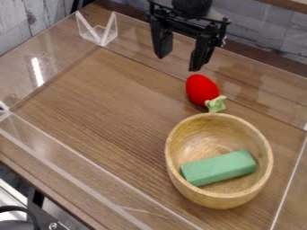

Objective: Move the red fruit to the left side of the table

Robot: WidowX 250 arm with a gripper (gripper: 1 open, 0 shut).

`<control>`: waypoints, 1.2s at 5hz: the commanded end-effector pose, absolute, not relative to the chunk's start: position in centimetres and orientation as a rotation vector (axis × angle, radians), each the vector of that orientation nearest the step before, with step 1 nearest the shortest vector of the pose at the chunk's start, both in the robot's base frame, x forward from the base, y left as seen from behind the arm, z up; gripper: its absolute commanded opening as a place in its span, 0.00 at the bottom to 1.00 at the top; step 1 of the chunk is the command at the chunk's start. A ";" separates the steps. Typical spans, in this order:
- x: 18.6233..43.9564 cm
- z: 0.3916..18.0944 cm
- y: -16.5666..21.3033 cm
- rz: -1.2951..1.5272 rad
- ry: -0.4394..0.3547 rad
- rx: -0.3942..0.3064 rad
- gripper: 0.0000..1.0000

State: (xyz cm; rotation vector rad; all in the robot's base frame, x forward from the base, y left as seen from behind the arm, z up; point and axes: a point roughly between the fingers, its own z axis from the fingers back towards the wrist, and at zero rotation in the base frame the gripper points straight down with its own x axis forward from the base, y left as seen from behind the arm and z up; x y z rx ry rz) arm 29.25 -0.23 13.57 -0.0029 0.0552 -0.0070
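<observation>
On the table [102,108], the fruit [202,87] lies just right of the gripper [181,66], long axis slanting toward the bowl [175,166]; the jaws stand wide, holding nothing.

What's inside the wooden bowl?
A green rectangular block lies in the wooden bowl, tilted across its lower part. The bowl floor directly beneath the block is covered, so whatever might be under it can't be seen.

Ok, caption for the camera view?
Open gripper above the table, beside the red fruit; green block in wooden bowl.
</observation>
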 end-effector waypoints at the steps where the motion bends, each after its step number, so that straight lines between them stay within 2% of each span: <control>1: 29.7 11.5 -1.2 -0.046 0.062 -0.009 1.00; 2: 29.6 9.5 -1.5 -0.031 0.067 -0.019 1.00; 3: 29.7 8.2 -2.2 -0.098 0.073 -0.020 0.00; 4: 29.4 10.2 -0.9 -0.137 0.023 -0.009 0.00; 6: 30.2 14.0 3.1 -0.018 -0.079 0.012 0.00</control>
